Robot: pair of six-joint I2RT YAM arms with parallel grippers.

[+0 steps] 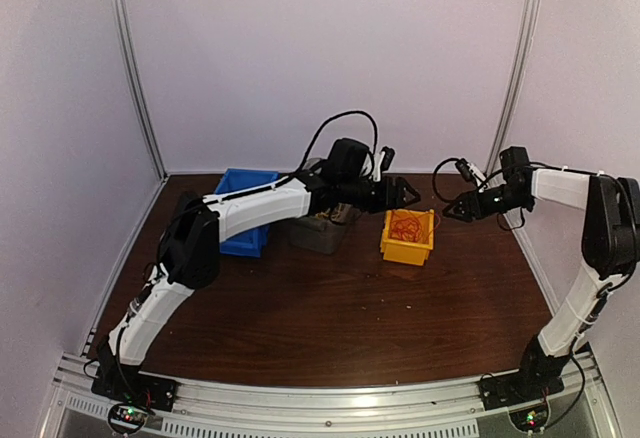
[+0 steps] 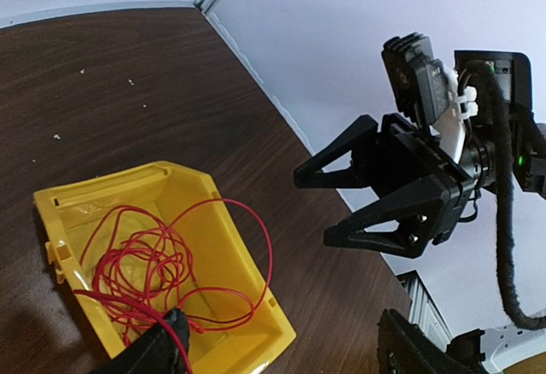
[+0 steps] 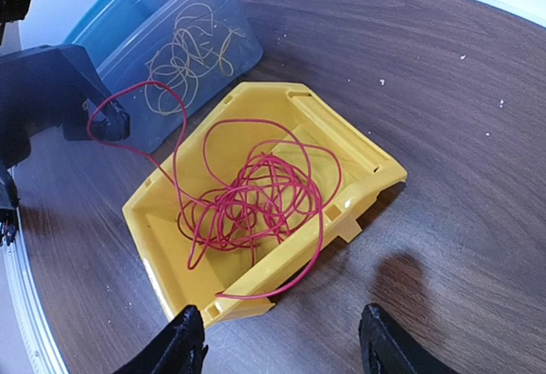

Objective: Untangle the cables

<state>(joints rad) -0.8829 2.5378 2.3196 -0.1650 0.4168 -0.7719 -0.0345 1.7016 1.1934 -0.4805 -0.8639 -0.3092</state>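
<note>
A tangle of red cable (image 3: 256,195) lies in the yellow bin (image 3: 358,148), with one loop hanging over the right rim. Another loop rises out of the bin to one finger (image 3: 107,124) of my left gripper and touches its tip. My left gripper (image 2: 281,340) is open over the bin's near corner (image 1: 410,193); the bin and red cable (image 2: 141,263) show below it. My right gripper (image 3: 281,336) is open and empty, just right of the bin (image 1: 448,213), jaws facing it (image 2: 314,208). Thin yellow cables (image 3: 192,49) lie in a clear bin (image 3: 230,32).
A blue bin (image 1: 245,208) stands at the back left, beside the clear grey bin (image 1: 322,230). The enclosure's white walls close the back and sides. Bare brown table (image 1: 350,318) lies in front of the bins.
</note>
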